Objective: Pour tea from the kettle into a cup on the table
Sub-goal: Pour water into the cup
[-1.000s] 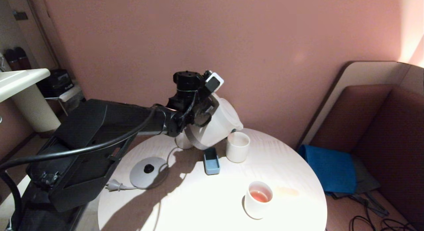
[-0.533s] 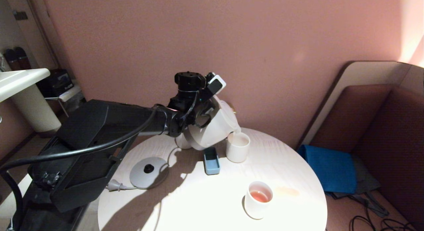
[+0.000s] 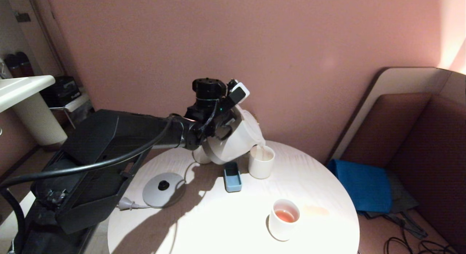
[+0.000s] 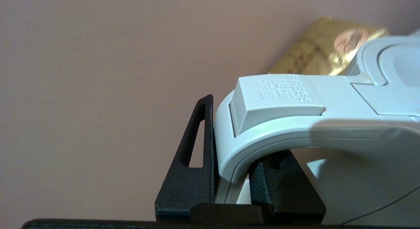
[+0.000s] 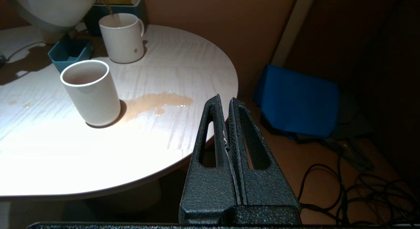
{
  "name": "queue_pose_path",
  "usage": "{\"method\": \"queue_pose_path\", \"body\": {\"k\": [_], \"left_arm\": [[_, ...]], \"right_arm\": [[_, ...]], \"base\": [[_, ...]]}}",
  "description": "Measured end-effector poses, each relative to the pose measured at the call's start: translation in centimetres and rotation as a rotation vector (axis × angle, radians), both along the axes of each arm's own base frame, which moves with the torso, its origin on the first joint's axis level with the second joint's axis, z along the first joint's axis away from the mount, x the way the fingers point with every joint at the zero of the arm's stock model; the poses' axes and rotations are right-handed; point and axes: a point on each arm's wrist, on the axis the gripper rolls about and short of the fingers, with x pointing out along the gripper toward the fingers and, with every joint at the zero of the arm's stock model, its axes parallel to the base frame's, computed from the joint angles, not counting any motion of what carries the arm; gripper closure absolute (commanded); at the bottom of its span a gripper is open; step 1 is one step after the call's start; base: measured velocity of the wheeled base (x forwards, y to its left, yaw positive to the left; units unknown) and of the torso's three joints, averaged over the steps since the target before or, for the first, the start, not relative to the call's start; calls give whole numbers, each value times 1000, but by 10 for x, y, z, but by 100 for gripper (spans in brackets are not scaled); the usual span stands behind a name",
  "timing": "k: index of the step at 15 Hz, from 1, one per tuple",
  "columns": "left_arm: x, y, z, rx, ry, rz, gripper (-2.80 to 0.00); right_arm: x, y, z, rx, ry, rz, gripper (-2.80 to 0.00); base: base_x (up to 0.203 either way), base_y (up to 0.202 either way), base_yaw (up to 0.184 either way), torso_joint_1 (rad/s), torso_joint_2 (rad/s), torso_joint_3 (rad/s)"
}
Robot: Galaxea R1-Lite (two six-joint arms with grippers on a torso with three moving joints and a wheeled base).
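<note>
The table's (image 3: 204,225) lower left lies bare. A blue tray (image 3: 232,177) and a cup (image 3: 261,162) crowd the centre; a second cup (image 3: 284,219) blocks the lower right.

smooth white cup (image 3: 284,219) nearest front edge | small blue tray (image 3: 232,177) behind it, leftward | grey kettle base (image 3: 162,189) far left | blue cloth (image 3: 360,186) right, on bench seat

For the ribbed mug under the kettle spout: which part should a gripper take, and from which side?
Grip the cup by its small loop handle, coming from the side away from the kettle. The cup stands upright on the table; the kettle's spout hangs over its rim and a blue tray sits close on the kettle side, so that open side looks clearest.
</note>
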Motion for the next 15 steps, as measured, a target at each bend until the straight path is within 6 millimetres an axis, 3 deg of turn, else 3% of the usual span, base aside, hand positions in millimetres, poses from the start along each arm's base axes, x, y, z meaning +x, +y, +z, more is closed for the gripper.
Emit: {"method": "queue_pose_path", "body": {"k": [15], "left_arm": [[1,0,-3,58,-5,13,0]], "right_arm": [[0,0,0,0,0,0,0]], "base": [[0,0,0,0,0,0]]}}
